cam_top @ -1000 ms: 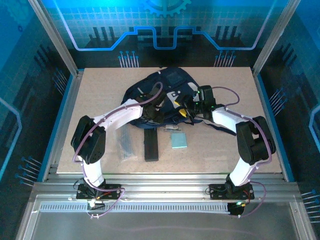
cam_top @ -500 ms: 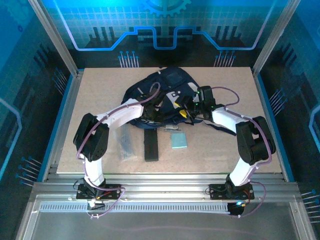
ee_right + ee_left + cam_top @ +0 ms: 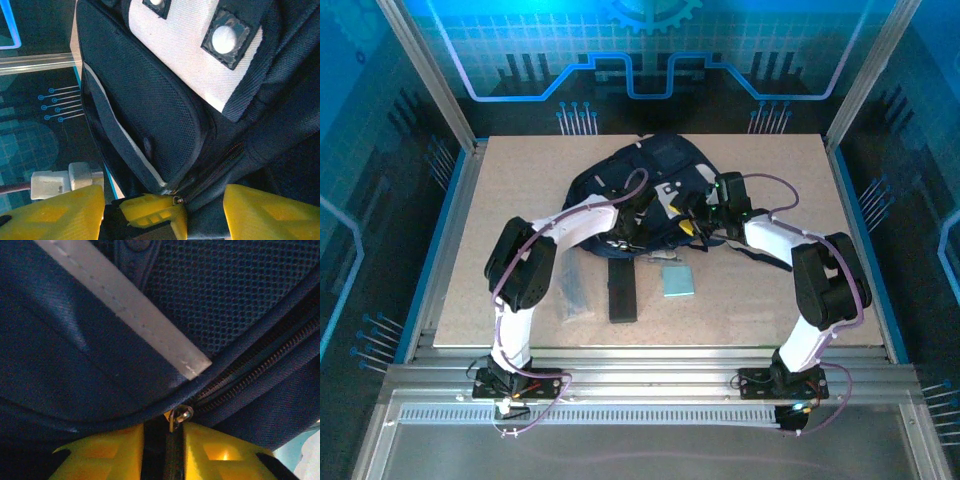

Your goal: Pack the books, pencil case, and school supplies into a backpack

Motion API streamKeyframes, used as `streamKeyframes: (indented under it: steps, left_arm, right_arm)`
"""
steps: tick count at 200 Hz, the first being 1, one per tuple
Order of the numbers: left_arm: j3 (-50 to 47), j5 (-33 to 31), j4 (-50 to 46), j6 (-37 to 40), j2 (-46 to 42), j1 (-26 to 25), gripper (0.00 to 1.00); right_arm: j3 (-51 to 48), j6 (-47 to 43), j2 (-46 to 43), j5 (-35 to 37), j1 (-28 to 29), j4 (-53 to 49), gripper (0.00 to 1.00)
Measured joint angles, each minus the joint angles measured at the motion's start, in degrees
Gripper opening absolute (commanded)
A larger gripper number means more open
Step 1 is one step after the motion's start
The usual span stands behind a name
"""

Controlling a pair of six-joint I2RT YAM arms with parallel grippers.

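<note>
Though the backpack hides its contents, the left gripper pinches the zipper pull; the right gripper gapes wide.

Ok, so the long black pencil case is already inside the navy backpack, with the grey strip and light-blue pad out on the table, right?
No. The top view shows the long black pencil case lying on the table too, between the translucent grey strip and the small light-blue pad, in front of the navy-blue fabric backpack, not inside it.
</note>
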Motion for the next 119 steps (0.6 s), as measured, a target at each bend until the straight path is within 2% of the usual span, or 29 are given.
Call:
streamKeyframes:
  steps: [14, 80, 119]
  left_arm:
    - [0.7, 0.5, 0.0, 0.2, 0.9, 0.0, 0.00]
    - [3.3, -0.6, -2.7, 1.6, 1.0, 0.2, 0.00]
    - [4.8, 0.5, -4.0, 4.5, -3.0, 1.5, 0.00]
  right_arm:
    - [-0.5, 0.0, -0.2, 0.2, -0.1, 0.0, 0.65]
    - [-0.9, -0.6, -0.8, 0.2, -0.3, -1.0, 0.68]
    - [-0.9, -2.2, -3.5, -0.2, 0.1, -6.6, 0.86]
